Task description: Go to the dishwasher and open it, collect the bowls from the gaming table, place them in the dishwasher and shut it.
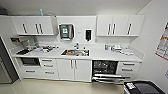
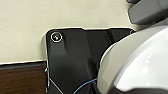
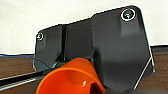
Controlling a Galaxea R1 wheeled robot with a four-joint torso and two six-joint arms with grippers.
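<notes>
From the head camera I faced a white kitchenette: a smooth white countertop (image 1: 100, 53) ran wall to wall, with a rectangular stainless-steel sink (image 1: 75, 52) sunk into its middle and flat white wall cabinets with dark bar handles (image 1: 35, 25) above. The built-in under-counter dishwasher (image 1: 105, 71) sat to the right of the sink cabinet, and it stood open, its stainless-steel door folded down toward the pale glossy floor (image 1: 50, 87) and its dark interior showing wire racks. Clutter lay on the counter's left end, too blurred for me to name. In the right wrist camera, a glossy orange bowl (image 3: 71, 78) with a curved, flaring wall sat close against the arm's dark matte plate, over a brown wood-grain surface (image 3: 15, 65); it appeared to be carried at the right gripper, but I could not tell whether the fingers were clamped on it. In the left wrist camera I saw the robot's rounded white shell above a dark brown surface and a cream one, and I could not tell how the left gripper stood.
</notes>
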